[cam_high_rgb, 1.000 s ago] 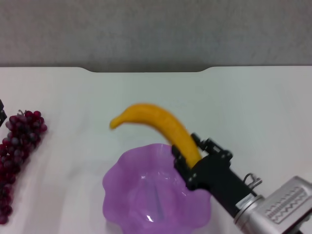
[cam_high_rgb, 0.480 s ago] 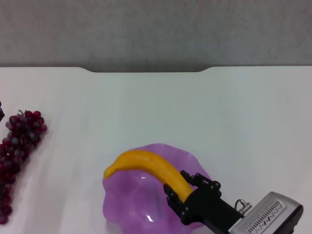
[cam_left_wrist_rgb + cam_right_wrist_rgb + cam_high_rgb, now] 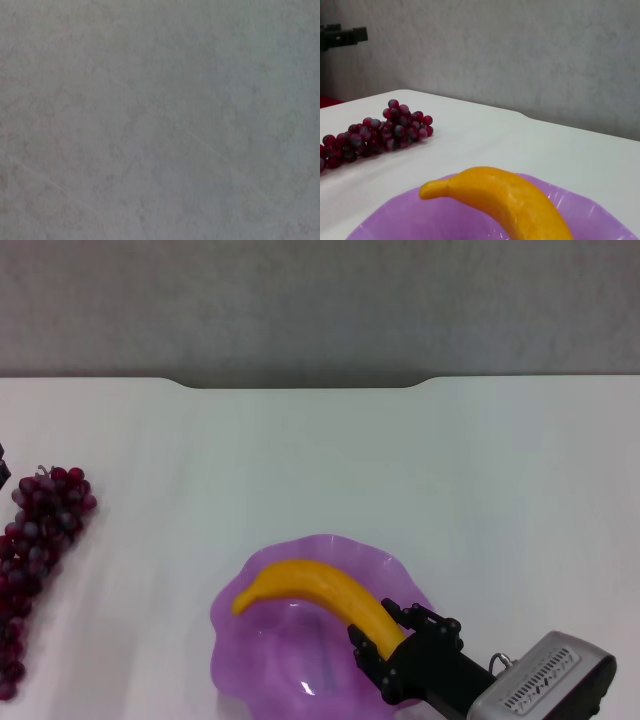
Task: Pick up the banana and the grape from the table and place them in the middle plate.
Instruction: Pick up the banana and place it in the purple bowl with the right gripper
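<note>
— Where on the table (image 3: 480, 470)?
— Middle plate (image 3: 240, 640) at near centre; banana (image 3: 320, 590) over it, slanting from the right gripper (image 3: 385, 650) at the plate's near right toward its left rim.
— And the grape (image 3: 35, 560)?
— Far left, well apart from the plate, lying along the table's left edge.
— Left gripper?
— Just in view at the far left edge, open.

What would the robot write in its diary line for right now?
right gripper: shut on banana, held over purple plate | grape bunch: on white table, robot's left | left gripper: partly in view at far left, open

Smooth plastic-looking banana (image 3: 320, 590); translucent glossy plastic plate (image 3: 250, 660); matt white table (image 3: 480, 480).
</note>
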Controlling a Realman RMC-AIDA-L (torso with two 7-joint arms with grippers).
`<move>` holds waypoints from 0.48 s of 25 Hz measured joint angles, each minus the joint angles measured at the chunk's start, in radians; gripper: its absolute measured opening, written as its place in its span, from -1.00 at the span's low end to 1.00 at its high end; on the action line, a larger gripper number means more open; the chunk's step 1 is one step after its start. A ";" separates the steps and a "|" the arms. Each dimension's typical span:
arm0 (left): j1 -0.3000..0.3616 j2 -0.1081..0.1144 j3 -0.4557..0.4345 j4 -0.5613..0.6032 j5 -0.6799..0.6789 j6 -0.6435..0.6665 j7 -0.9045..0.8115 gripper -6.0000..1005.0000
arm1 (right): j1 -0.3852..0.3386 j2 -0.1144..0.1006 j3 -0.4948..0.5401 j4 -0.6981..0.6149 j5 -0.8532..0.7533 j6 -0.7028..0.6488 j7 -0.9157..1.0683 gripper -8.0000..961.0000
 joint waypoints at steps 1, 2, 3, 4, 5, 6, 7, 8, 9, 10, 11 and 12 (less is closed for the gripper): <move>0.000 0.000 0.000 0.000 0.000 0.000 0.000 0.78 | 0.002 0.001 0.000 0.002 0.000 0.000 0.000 0.05; -0.001 0.000 0.000 0.000 0.000 0.000 0.000 0.78 | 0.003 0.004 0.001 0.003 0.000 -0.001 0.000 0.05; -0.001 0.000 0.000 0.000 0.000 0.000 0.000 0.78 | 0.004 0.006 0.002 0.003 0.001 -0.003 0.000 0.05; -0.002 0.000 0.000 0.000 0.000 0.000 0.000 0.78 | 0.005 0.007 0.004 0.003 0.001 -0.009 0.000 0.05; -0.002 0.000 0.000 0.000 0.000 0.000 0.000 0.78 | 0.009 0.008 0.005 0.002 0.005 -0.021 0.000 0.05; -0.001 0.000 0.000 0.000 0.000 0.000 0.000 0.78 | 0.014 0.008 0.006 -0.001 0.010 -0.033 0.000 0.05; -0.001 0.000 0.000 0.000 0.000 0.001 0.000 0.78 | 0.019 0.008 0.006 -0.002 0.018 -0.043 0.000 0.05; -0.001 0.000 0.000 0.000 0.000 0.001 0.000 0.78 | 0.029 0.008 0.006 -0.004 0.053 -0.062 0.000 0.05; 0.000 0.000 0.000 0.000 0.000 0.001 0.000 0.78 | 0.029 0.008 0.006 -0.004 0.053 -0.062 0.000 0.05; 0.000 0.000 0.000 0.000 0.000 0.001 0.000 0.78 | 0.034 0.009 0.004 -0.005 0.073 -0.068 0.000 0.05; 0.000 0.000 0.000 0.000 0.000 0.001 0.000 0.78 | 0.038 0.009 0.003 -0.007 0.094 -0.073 0.000 0.05; 0.000 0.000 0.000 0.000 0.000 0.001 0.000 0.78 | 0.041 0.008 0.001 -0.011 0.111 -0.077 0.000 0.05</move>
